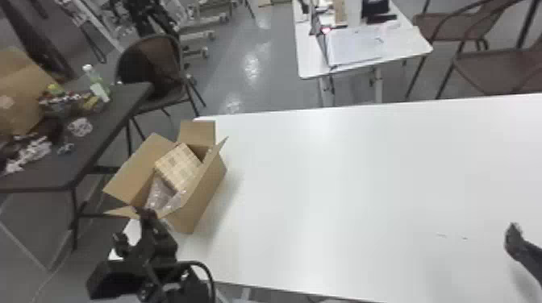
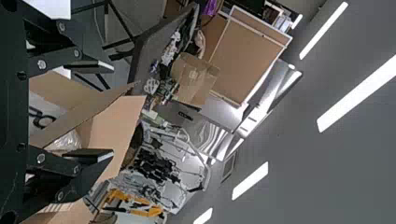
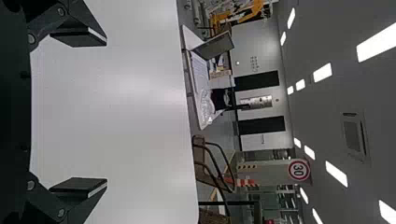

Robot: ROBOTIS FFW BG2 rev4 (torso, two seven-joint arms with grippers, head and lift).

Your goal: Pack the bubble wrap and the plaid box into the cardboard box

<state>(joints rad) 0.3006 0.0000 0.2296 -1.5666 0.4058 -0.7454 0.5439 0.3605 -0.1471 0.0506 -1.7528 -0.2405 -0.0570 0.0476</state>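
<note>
Black fingers stand spread on left gripper [image 1: 130, 224], near cardboard box [image 1: 203, 197], and right gripper [image 1: 514, 240].

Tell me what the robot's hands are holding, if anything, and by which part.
Nothing is held: the left hand is open beside the cardboard box, and the right hand is open over the white table.

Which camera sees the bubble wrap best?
The head view: it looks down into the open cardboard box, where the bubble wrap lies by the plaid box. The left wrist view catches a bit beyond a flap.
</note>
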